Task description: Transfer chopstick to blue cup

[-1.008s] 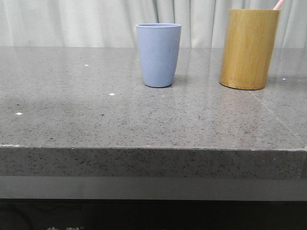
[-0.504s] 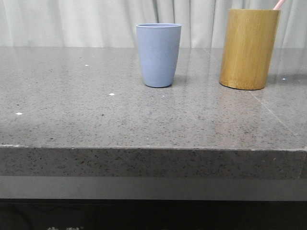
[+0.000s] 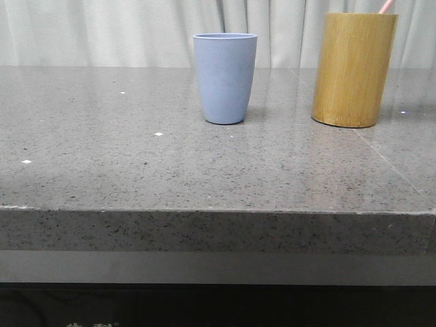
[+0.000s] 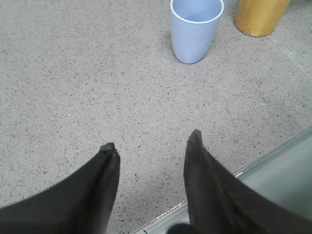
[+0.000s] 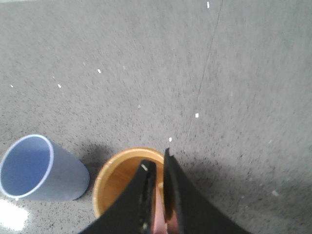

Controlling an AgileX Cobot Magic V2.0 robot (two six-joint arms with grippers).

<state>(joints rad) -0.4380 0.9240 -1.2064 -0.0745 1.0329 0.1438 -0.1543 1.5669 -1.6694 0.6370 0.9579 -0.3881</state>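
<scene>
The right end effector [image 5: 158, 192] appears in the right wrist view with its two dark fingers almost together, directly above the opening of the bamboo holder [image 5: 119, 180]. Between the fingers there is a pale pink strip, the chopstick [image 5: 159, 222], so the narrow jaws seem to be closed on it. The chopstick is thin and straight, and only a short part of it can be seen here. The blue cup [image 5: 36, 170] stands just beside the holder, with its light rim and empty inside visible.

In the left wrist view, the left end effector [image 4: 152, 146] is wide apart and holds nothing. Its two black fingers are above the bare grey speckled desk [image 4: 73, 73], near the desk edge. The blue cup [image 4: 195, 31] is well apart from these fingers, and a part of the bamboo holder [image 4: 261, 17] stands near the cup.

In the front view, the blue cup [image 3: 225, 78] stands upright on the desk [image 3: 170, 163]; it is matte, tapered and without handle. To its right stands the taller yellow-brown bamboo holder [image 3: 353, 68]. A short pink end of the chopstick [image 3: 386, 7] rises tilted from the holder's rim.
</scene>
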